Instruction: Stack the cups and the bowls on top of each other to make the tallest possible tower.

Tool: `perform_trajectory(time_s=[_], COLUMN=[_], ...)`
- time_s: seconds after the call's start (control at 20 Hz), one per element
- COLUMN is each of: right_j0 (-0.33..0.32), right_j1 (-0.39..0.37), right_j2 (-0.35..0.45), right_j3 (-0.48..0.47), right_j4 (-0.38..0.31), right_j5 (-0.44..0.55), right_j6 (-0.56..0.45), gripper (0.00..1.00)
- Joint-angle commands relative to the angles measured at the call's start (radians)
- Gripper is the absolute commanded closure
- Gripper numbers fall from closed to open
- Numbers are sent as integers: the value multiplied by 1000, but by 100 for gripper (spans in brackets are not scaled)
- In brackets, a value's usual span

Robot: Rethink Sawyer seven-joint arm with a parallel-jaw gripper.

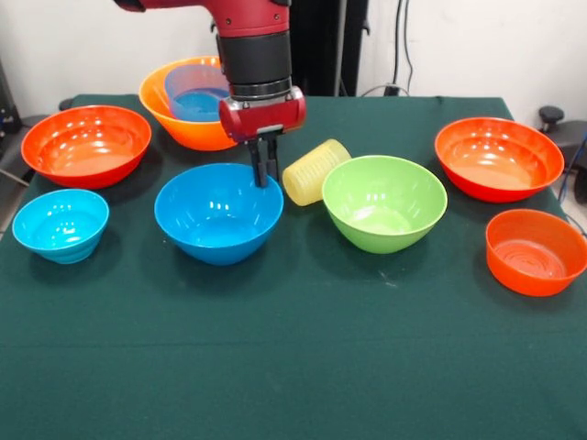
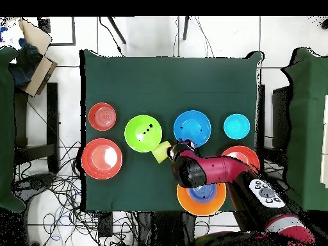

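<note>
Front view: a dark green cloth covers the bench (image 1: 303, 367), with a white wall and hanging cables behind. The end effector (image 1: 265, 170) hangs at the far rim of the blue bowl (image 1: 218, 213), fingers narrow and closed on it. The yellow cup (image 1: 315, 170) lies tipped beside the lime green bowl (image 1: 383, 203).

Overhead view: the bench (image 2: 128, 77) stands on pale tiles strewn with cables (image 2: 70, 198). The light-orange bowl (image 2: 201, 198) holds a blue one.

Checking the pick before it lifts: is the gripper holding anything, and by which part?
The gripper looks closed on the blue bowl's far rim; a firm grip cannot be confirmed.
</note>
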Motion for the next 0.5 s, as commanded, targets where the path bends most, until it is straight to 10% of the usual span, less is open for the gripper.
perform_trajectory(time_s=[0.05,0.3,0.5], right_j0=[-37,-177,-236], right_j1=[-43,-376,-481], right_j2=[39,150,200], right_j3=[74,304,374], right_j4=[-7,102,168], right_j5=[52,247,318], right_j6=[109,28,-16], gripper=[100,100,100])
